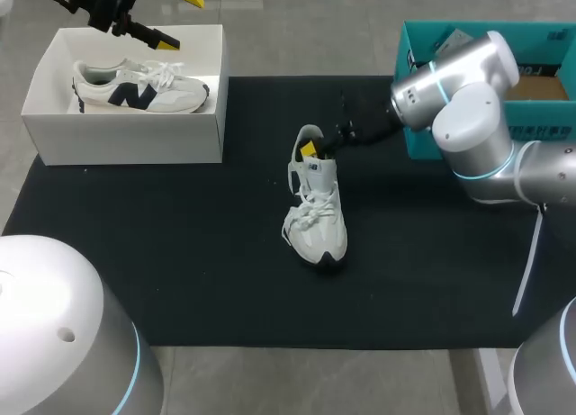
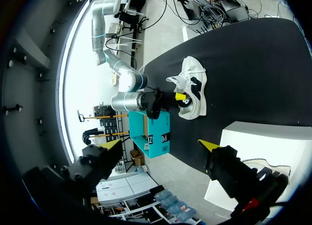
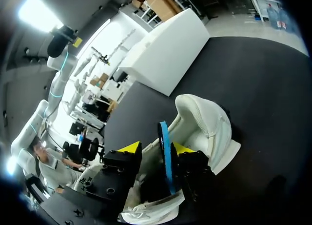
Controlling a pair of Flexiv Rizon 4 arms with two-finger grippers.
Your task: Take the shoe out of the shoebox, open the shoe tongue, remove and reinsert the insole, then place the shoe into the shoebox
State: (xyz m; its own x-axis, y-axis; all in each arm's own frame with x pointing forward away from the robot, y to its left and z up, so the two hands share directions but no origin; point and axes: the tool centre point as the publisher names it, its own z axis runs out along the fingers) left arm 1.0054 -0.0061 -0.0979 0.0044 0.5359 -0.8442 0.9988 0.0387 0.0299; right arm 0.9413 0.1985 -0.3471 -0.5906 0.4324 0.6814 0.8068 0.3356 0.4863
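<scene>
Right wrist view shows the right gripper [image 3: 156,148] open in the sneaker's [image 3: 204,122] heel, the blue-edged insole [image 3: 165,134] standing on edge between its fingers, not clamped. The sneaker's long axis runs heel-at-gripper, toe toward me. The left gripper [image 1: 178,17], also open, hangs over the shoebox [image 1: 126,136], well apart.

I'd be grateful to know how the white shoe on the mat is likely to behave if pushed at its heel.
The white shoe stands upright on its sole on the black mat, so it would probably drag or pivot rather than slide freely. Its padded heel collar looks soft and would likely give. Loose laces may trail.
</scene>
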